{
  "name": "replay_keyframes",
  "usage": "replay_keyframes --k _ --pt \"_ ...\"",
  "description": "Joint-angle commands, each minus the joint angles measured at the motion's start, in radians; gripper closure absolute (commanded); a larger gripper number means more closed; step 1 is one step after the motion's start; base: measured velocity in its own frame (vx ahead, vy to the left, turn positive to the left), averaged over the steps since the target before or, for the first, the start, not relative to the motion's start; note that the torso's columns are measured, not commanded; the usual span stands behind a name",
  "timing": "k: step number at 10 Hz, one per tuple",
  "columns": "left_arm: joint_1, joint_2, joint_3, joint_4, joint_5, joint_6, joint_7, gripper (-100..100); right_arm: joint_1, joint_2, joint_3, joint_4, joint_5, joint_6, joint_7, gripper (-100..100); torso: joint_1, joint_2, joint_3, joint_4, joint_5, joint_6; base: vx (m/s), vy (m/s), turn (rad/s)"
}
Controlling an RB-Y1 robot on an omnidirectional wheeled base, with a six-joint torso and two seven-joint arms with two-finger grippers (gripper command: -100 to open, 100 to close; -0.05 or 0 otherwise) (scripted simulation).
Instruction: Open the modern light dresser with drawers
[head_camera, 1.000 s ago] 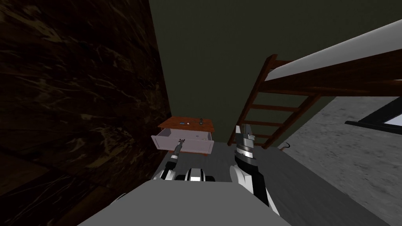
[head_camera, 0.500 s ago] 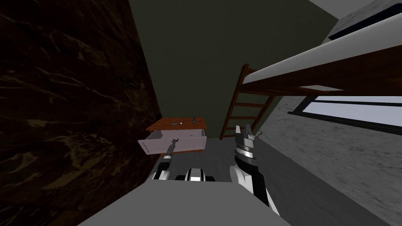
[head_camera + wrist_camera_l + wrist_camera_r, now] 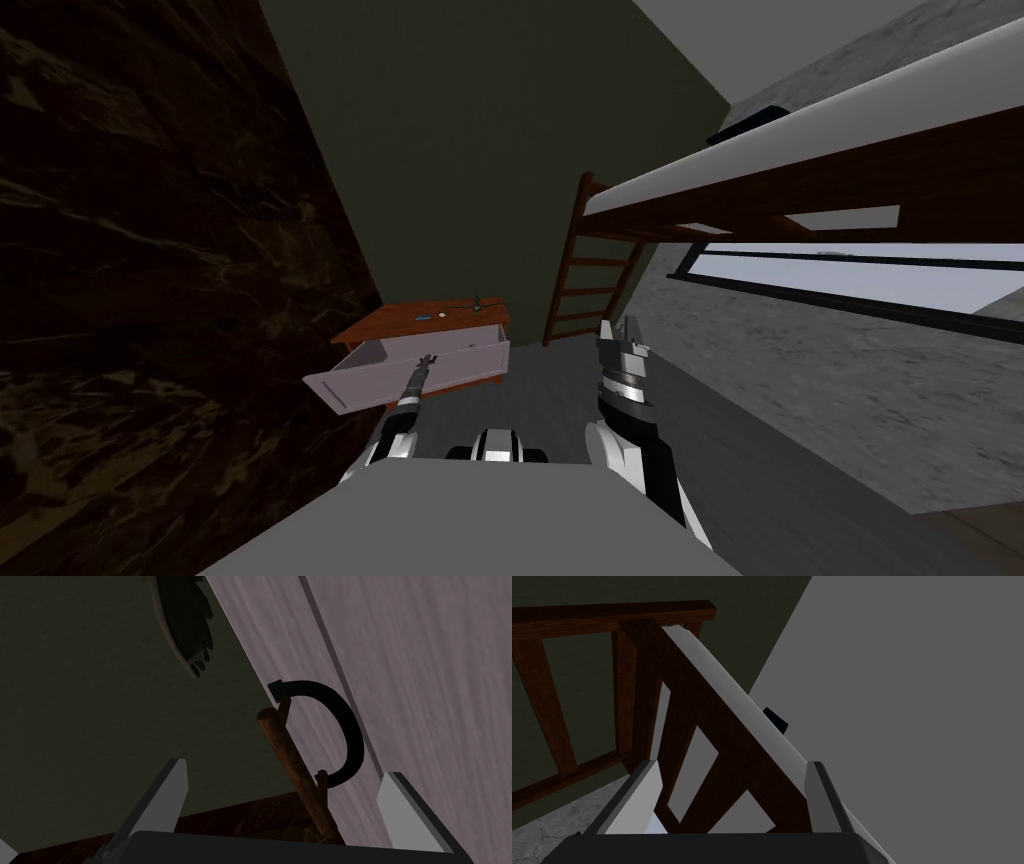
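A low dresser with a brown top (image 3: 400,322) stands against the dark green wall. Its pale mauve drawer (image 3: 470,365) is pulled out toward me. My left gripper (image 3: 428,360) reaches to the drawer's front edge. In the left wrist view its fingers (image 3: 285,768) stand wide apart, open. Beyond them a black curved handle (image 3: 350,736) sits on the pale front (image 3: 425,676), with a brown wooden rod (image 3: 285,746) beside it. My right gripper (image 3: 620,325) is raised beside my chest, open (image 3: 732,763), holding nothing.
A dark marbled wall (image 3: 150,250) runs close on the left of the dresser. A bunk bed with a brown ladder (image 3: 580,290) stands to the right, with a long window (image 3: 850,280) showing below the bunk. Small items (image 3: 440,315) lie on the dresser top. Grey floor (image 3: 560,390) lies between.
My view has swung, so the dresser and bed have slid left. The drawer stands further out from the dresser than a second ago, with my left gripper still at its front.
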Motion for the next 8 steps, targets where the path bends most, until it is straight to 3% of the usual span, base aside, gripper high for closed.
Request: replay_keyframes --k 1,3,4,5,6,8 --pt "0.056 0.016 0.06 -0.081 0.001 0.064 0.018 -100 0.0 0.0 0.0 0.0 0.0 0.0 0.0 0 0.001 -0.002 -0.001 -0.001 0.0 0.0 -0.045 -0.032 -0.345" --pt "0.056 0.016 0.068 -0.052 0.001 0.064 0.018 -100 0.0 0.0 0.0 0.0 0.0 0.0 0.0 0 -0.001 0.0 0.0 0.0 0.0 0.0 -0.039 -0.022 -0.143" --pt "0.056 0.016 0.068 -0.099 0.001 0.064 0.018 -100 0.0 0.0 0.0 0.0 0.0 0.0 0.0 0 0.0 0.0 0.0 0.0 0.0 0.0 -0.01 -0.002 0.041" --pt "0.056 0.016 0.068 -0.105 0.001 0.064 0.018 -100 0.0 0.0 0.0 0.0 0.0 0.0 0.0 0 0.0 -0.001 -0.001 0.0 0.0 0.001 0.0 0.0 0.0" --pt "0.083 0.033 0.119 -0.139 0.003 0.098 0.031 -100 0.0 0.0 0.0 0.0 0.0 0.0 0.0 0 0.0 -0.001 -0.001 0.0 0.0 0.001 -0.034 -0.026 -0.362" --pt "0.083 0.033 0.124 -0.153 0.003 0.098 0.031 -100 0.0 0.0 0.0 0.0 0.0 0.0 0.0 0 -0.003 0.002 0.001 0.001 -0.001 0.001 -0.048 -0.029 -0.152"
